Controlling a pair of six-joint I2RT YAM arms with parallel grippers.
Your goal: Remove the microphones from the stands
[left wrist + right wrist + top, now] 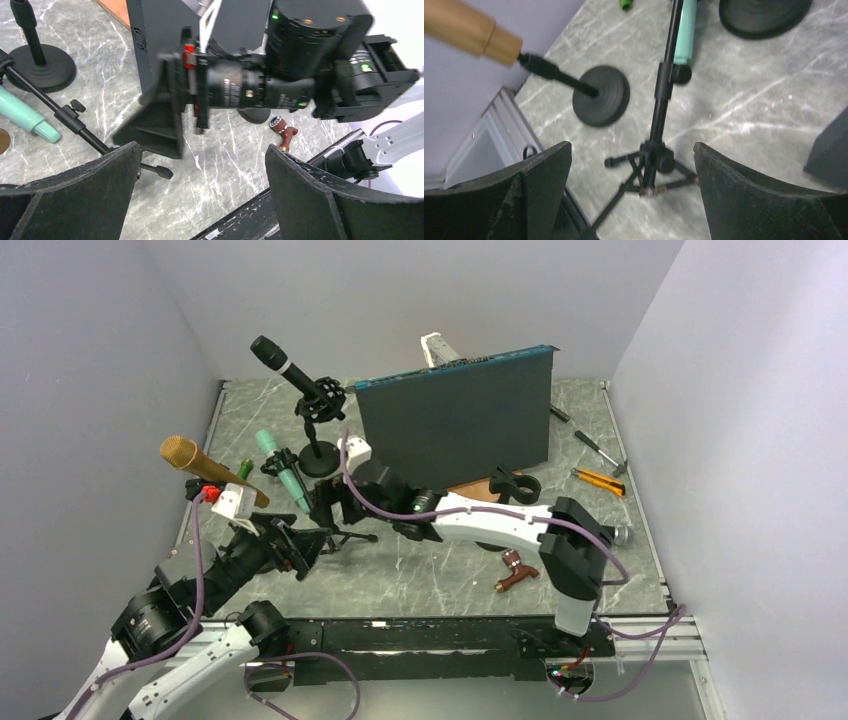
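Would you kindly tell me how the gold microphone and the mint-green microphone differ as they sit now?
The gold microphone is thicker than the slim mint-green microphone. The gold one's stand has a round disc base; the mint-green one's has a black tripod. Both sit tilted, mounted on their stands.

You have nothing here that you can truly read. The nearest thing to lettering is a line of white print on the black barrel of the right arm's wrist (235, 92), seen from the left wrist camera, and it is too blurred to make out. The teal microphone (21, 112) shows you no legible mark either.
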